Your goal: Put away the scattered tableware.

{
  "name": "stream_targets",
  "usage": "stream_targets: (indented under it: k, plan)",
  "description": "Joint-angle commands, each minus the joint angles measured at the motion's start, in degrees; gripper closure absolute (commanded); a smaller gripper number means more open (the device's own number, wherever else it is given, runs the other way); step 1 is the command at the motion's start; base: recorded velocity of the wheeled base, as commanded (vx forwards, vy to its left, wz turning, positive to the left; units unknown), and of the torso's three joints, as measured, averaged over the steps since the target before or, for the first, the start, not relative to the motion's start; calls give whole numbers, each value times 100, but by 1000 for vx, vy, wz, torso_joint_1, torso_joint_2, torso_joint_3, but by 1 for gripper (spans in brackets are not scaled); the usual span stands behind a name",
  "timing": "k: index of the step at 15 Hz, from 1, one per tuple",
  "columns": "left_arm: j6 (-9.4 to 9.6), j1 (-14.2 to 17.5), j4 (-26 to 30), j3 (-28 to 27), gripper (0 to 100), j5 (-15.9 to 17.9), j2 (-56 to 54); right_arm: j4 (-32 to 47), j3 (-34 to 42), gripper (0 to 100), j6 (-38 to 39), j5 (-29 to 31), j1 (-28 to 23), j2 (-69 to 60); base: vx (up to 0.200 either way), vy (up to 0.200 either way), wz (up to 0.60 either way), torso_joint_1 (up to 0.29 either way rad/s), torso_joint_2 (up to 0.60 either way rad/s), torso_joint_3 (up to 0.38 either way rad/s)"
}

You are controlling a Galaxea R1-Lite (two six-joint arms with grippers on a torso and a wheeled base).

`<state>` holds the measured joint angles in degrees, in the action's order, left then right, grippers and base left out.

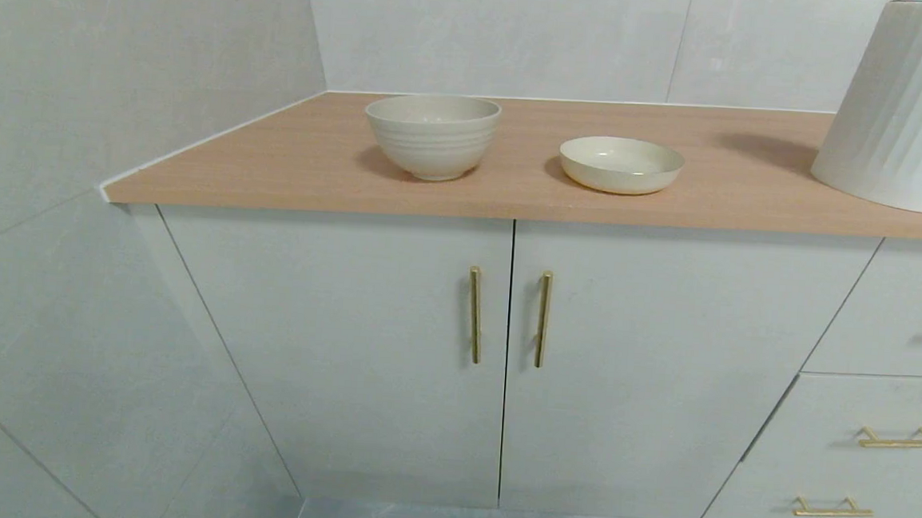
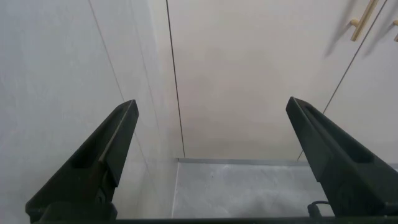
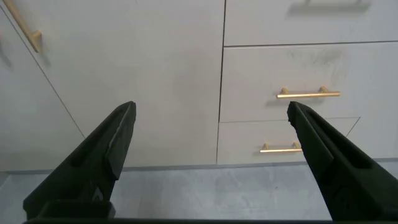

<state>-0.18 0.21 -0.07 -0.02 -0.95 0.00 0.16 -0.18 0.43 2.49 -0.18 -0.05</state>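
Both claws hang low before the cabinet, each with its fingers spread wide and nothing between them. The left claw (image 2: 210,104) faces the left door (image 2: 249,81) close to the side wall, with grey floor (image 2: 249,186) beneath it. The right claw (image 3: 210,107) faces the seam between the right door (image 3: 124,56) and the drawers (image 3: 298,68).

Well above both claws, on the wooden table (image 1: 513,194), stand the two pieces to be put away. A deep ridged bowl (image 1: 432,135) sits up over the left claw's side, and a shallow dish (image 1: 620,164) sits beside it but apart, towards the right claw's side. Farther out beyond the right claw stands a tall ribbed container (image 1: 911,102).

Nothing looks stowed yet, and both doors are shut, with their slim gold handles (image 1: 474,314) side by side.

Several things could go wrong from here:
- The bowl's smooth, curved wall could squirt out of a pinch taken too low.
- The dish's low rim (little to bite on) may let a claw push it across the table rather than lift it.
- A thin handle could slip from the fingers mid-pull.
- A wide swing of the right arm could clip the container
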Motion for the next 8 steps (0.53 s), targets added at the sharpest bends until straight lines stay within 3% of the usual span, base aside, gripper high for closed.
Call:
stream_targets:
  k: [1,3,4,7,8]
  plan:
    - [1,-3,-1,2,0,-2,0,-7,1,0,-8,6,1,5,0,0,0,0,0,0]
    - [-8,6,-1,2,0,-2,0,-69,-351,0,1,-82,9,40,0,0,0,0,0,0]
    - [-8,-3,-1,2,0,-2,0,63,-1124,0,168,-363,133,374,0,0,0,0,0,0]
    - [1,-3,-1,2,0,-2,0,371,-1924,0,195,-1215,510,2176,0,0,0,0,0,0]
    - [1,6,-1,2,0,-2,0,257,-2407,0,212,-1848,677,3679,0,0,0,0,0,0]
